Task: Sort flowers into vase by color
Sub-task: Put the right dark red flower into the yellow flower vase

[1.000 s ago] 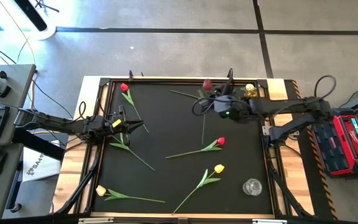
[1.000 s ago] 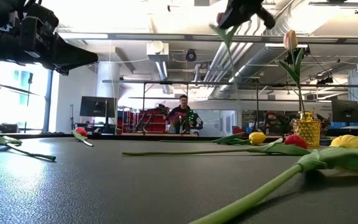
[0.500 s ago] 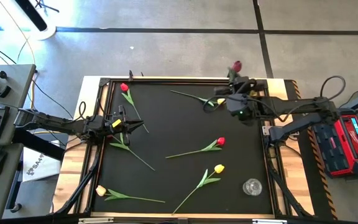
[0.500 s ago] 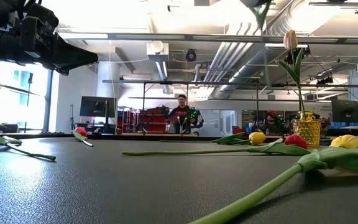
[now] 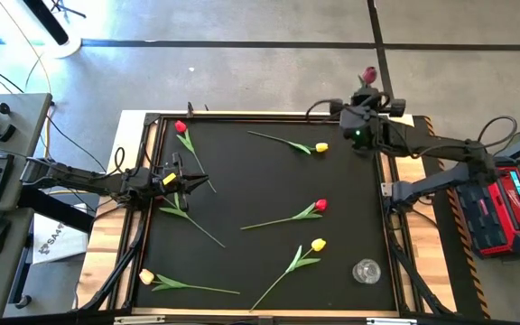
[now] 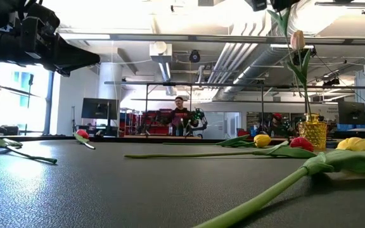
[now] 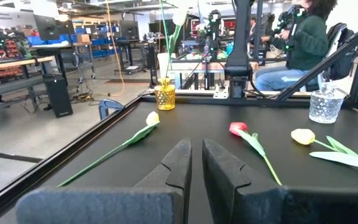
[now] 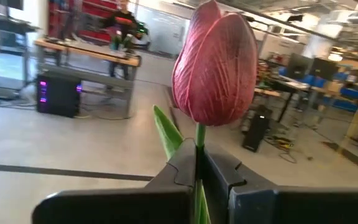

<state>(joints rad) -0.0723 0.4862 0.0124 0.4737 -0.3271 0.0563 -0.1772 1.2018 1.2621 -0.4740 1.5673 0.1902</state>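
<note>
My right gripper (image 5: pixel 369 97) is raised over the table's far right corner, shut on a dark red tulip whose head (image 5: pixel 367 74) stands above the fingers. Its stem (image 6: pixel 282 24) hangs down beside the cream tulip (image 6: pixel 296 40), which stands with its stem in the amber vase (image 6: pixel 312 133). Two red tulips (image 5: pixel 181 127) (image 5: pixel 320 206), two yellow ones (image 5: pixel 321 146) (image 5: pixel 318 245) and a pale yellow one (image 5: pixel 146 276) lie flat on the black mat. My left gripper (image 5: pixel 204 184) hovers shut near the left edge and holds nothing. My right gripper pinches the dark red tulip's stem (image 8: pixel 199 140) just below the head, between its two fingers (image 8: pixel 182 165). The fingers lie about level, across the stem, pointing toward the far edge. The tulip is upright and lifted clear, head (image 8: pixel 215 62) above the fingers, stem and leaf hanging below.
A clear glass vase (image 5: pixel 366 271) stands near the near right corner. One more green stem (image 5: pixel 192 226) lies by my left gripper. The mat's middle is bare between the scattered flowers. A raised black frame (image 5: pixel 152 162) rims the table. People sit in the room beyond.
My right gripper, shut on the dark red tulip, has carried it up and toward the far right corner. The stem that hung over the mat now hangs beside the cream tulip above the amber vase. The yellow tulip it stood over now shows.
</note>
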